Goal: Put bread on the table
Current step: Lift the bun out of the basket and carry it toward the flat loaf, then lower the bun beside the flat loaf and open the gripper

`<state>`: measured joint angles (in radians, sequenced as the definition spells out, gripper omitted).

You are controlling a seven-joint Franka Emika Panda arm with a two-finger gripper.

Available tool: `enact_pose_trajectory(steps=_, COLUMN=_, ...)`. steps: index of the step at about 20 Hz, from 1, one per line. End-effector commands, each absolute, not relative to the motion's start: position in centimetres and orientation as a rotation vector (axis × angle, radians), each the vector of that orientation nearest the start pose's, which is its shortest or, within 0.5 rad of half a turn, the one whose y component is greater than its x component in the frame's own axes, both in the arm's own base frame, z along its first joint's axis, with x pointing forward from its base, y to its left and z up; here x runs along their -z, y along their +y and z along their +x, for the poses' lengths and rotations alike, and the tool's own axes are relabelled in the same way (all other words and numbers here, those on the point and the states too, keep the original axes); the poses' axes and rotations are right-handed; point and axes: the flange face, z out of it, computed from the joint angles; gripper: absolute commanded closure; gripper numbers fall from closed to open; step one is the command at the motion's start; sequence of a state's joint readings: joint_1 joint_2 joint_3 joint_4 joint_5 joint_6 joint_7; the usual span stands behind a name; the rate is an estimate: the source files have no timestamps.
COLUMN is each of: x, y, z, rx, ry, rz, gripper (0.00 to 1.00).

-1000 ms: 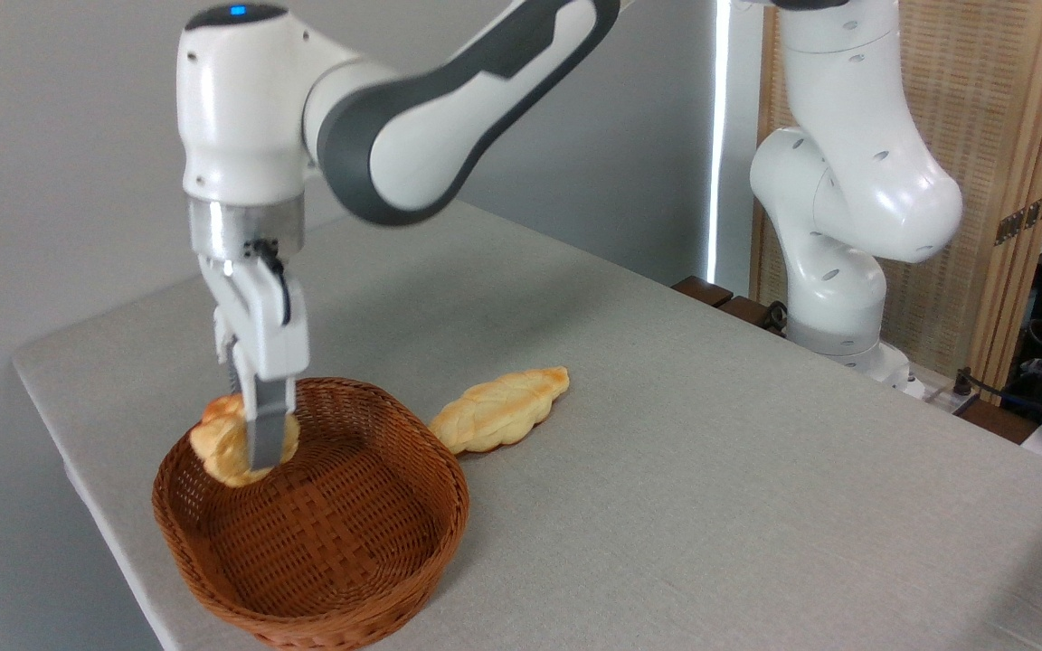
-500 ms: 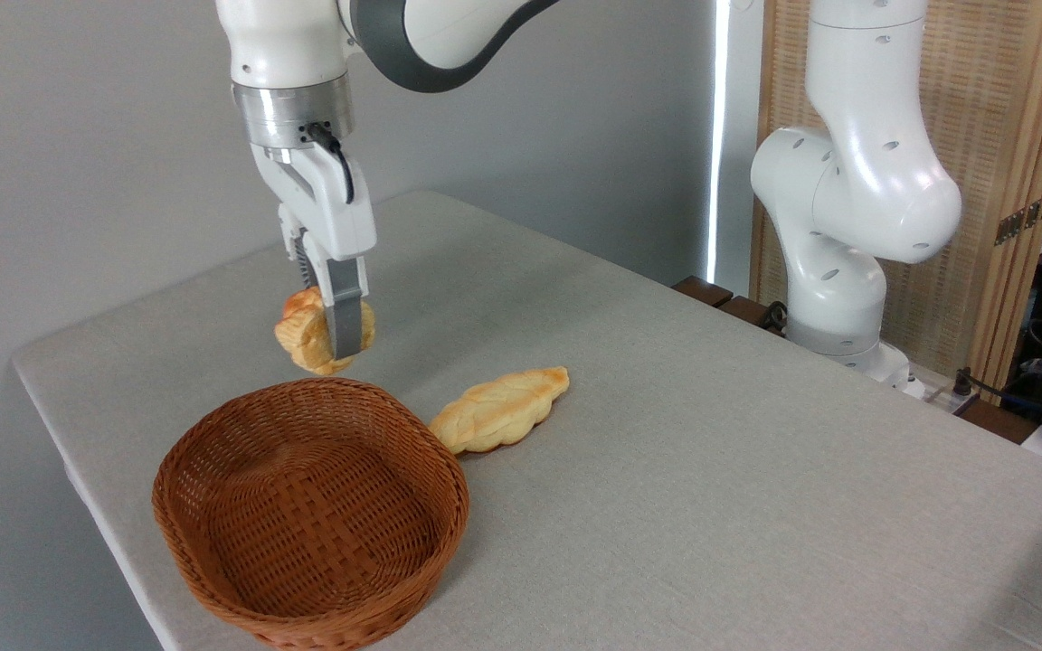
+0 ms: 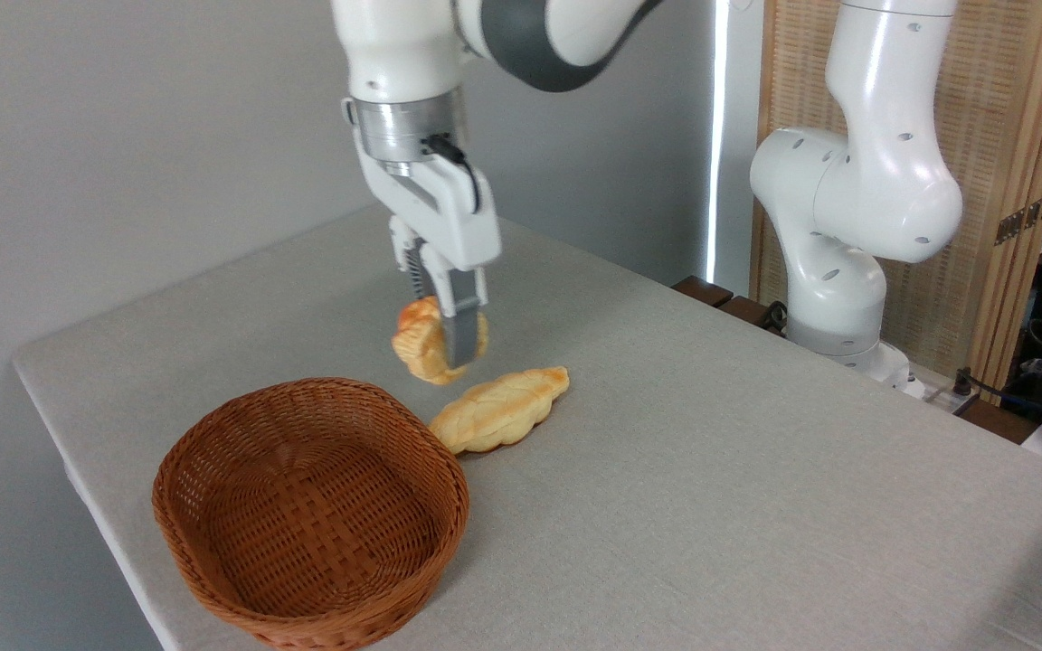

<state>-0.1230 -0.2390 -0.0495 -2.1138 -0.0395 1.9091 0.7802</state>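
Your white two-finger gripper (image 3: 450,348) pinches the small round orange-golden knotted bun (image 3: 423,339), holding it in the air above the light grey-beige cloth-covered worktop (image 3: 711,470). Below it lies the longer pale-yellow braided loaf (image 3: 498,409), with the brown wicker basket (image 3: 311,511) just beside that loaf, nearer you.

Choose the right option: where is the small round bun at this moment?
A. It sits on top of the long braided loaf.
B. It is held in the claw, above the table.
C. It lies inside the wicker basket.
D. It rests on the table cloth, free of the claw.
B: the claw is shut on the bun, which hangs in the air above the table, clear of the basket and the braided loaf.
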Motion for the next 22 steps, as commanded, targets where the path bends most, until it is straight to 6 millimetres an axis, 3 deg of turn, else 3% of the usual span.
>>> enact_pose_trajectory(steps=1, x=-51.3, y=-7.3, z=45.6, rx=0.018, ry=1.457, rz=-2.763, gripper=0.61)
enact_pose_trajectory(steps=6, x=-51.4, y=-5.1, z=45.9, rx=0.008, ry=1.414, rz=-2.762, gripper=0.59)
enact_pose_trajectory(steps=11, x=-51.5, y=-3.7, z=46.0, rx=-0.01, ry=1.371, rz=-2.75, gripper=0.48)
enact_pose_trajectory(steps=15, x=-51.5, y=-2.9, z=46.0, rx=-0.009, ry=1.347, rz=-2.761, gripper=0.18)
enact_pose_trajectory(steps=22, x=-51.5, y=-2.8, z=46.1, rx=-0.009, ry=1.347, rz=-2.761, gripper=0.0)
